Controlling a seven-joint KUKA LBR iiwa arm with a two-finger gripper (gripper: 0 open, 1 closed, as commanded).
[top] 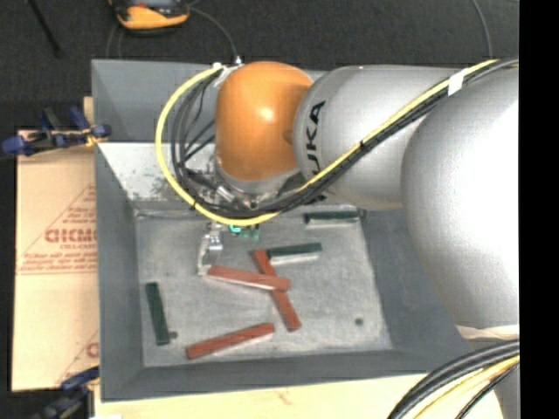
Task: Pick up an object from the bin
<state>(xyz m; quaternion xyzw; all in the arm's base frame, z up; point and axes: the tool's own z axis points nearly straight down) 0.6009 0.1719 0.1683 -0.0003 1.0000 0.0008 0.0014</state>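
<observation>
Six slender sticks lie loose on the floor of the grey bin (118, 260), three red-brown and three dark green, none heaped except where two red ones cross.

Position of the tool: the gripper (210, 253) hangs low at about 10 o'clock of the floor, beneath the arm's orange cover (258, 116). Whether it is spread or pressed together cannot be told from this angle. Nothing is seen pinched in it.

Nearest things:
- The upper red-brown stick (249, 278) lies almost level across the centre, with its left end just beside or under the gripper.
- The slanted red-brown stick (281, 297) runs from centre towards 5 o'clock and touches the first at its right end.
- The middle green stick (294, 252) lies at 1 o'clock, near the slanted one's upper end.

Farther off are the lower red-brown stick (229, 340) at 7 o'clock, the left green stick (157, 312) at 8 o'clock, and the rear green stick (332, 219) against the back wall at 1 o'clock.

Assessment: the work appears to be at the approach-and-grasp step, with no lift yet made. The likeliest candidate is the left end of the upper red-brown stick.

Requirement for the next move: the gripper should straddle the stick across its narrow width, settle to the floor, close, then rise straight. Gripping so near one end, the stick may tip or drag against its crossed neighbour.
</observation>
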